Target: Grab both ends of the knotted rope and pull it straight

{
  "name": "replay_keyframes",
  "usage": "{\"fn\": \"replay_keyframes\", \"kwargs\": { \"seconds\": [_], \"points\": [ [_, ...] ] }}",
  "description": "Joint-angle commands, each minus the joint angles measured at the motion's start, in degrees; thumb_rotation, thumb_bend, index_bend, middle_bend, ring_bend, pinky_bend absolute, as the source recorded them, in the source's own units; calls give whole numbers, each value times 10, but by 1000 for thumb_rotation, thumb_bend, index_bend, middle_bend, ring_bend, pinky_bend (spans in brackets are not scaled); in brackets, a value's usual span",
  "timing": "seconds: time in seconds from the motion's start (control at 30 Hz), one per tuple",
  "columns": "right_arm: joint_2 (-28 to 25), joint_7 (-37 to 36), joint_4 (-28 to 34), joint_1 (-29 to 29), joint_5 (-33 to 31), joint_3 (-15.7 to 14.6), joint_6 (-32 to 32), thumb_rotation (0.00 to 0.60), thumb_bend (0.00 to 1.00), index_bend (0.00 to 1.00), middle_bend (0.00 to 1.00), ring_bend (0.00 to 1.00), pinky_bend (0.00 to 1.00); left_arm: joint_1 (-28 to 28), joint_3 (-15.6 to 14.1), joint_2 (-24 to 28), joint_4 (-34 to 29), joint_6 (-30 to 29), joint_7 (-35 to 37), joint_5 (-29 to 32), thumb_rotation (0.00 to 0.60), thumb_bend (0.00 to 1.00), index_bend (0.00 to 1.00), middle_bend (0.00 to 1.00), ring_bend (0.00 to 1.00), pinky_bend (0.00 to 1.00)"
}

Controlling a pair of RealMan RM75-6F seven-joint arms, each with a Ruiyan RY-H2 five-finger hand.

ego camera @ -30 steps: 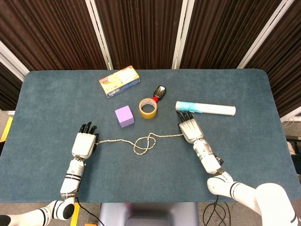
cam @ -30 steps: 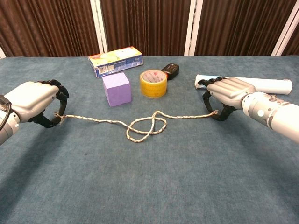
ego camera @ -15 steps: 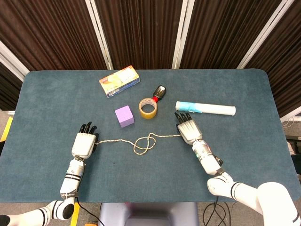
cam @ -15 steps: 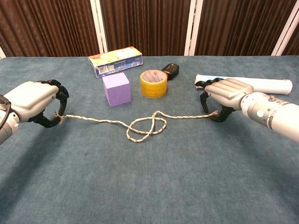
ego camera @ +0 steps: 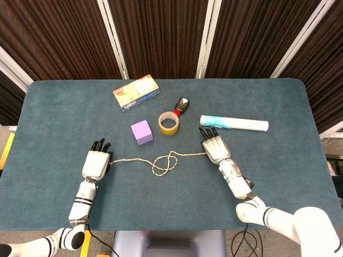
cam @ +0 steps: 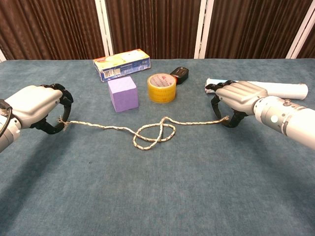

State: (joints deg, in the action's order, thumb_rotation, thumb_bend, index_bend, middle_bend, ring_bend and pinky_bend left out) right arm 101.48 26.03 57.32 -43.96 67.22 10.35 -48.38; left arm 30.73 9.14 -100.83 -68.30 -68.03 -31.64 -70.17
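Head view shows the thin, pale, twisted knotted rope (ego camera: 161,161) lying across the middle of the dark blue-green cloth table (ego camera: 268,176), running from one hand to the other. Its middle is a loose overhand knot whose loops lie open and flat on the cloth, so the rope is not yet straight. From the knot one strand runs to the left in a fairly straight line, and a shorter strand runs to the right with a slight rise near the knot. In the chest view the rope (cam: 147,133) looks frayed at its left tip, where a small tuft sticks out beside the fingers.

The white left hand (cam: 34,105) sits back-up, low over the table, its black fingers (cam: 61,96) curled down and in, pinching the left end of the rope against the thumb. The white right hand (cam: 238,98) is also back-up, fingers curled under, closed around the right end; the rope enters beneath the palm and the exact contact is partly hidden. Both forearms reach in from the near edge, the right one angled inwards.

Behind the rope stand a purple cube (ego camera: 141,131), a yellow tape roll (ego camera: 168,123), a printed carton (ego camera: 136,92), a small black and red device (ego camera: 182,105) and a white tube with a light blue end (ego camera: 234,123), which lies just beyond the right hand.
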Motion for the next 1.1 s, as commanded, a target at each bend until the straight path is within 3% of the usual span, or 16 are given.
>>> {"fn": "replay_keyframes", "kwargs": {
  "seconds": [0.03,0.67,1.1],
  "points": [
    [1,2,-1,-1,-2,-1,1,600,438,650,67,0,0,0,0,0,1,1,0,0,600,429,687,218,93,170],
    [4,7,-5,-4,-15,-2,3,600,457,694,68,0,0,2,-1,0,1,2,0,1,600,428,686,217,93,170],
    [4,6,-5,-5,-18,-2,3,600,586,737,92,0,0,2,-1,3,-2,0,1,0,600,429,685,217,92,170]
  ]
}}
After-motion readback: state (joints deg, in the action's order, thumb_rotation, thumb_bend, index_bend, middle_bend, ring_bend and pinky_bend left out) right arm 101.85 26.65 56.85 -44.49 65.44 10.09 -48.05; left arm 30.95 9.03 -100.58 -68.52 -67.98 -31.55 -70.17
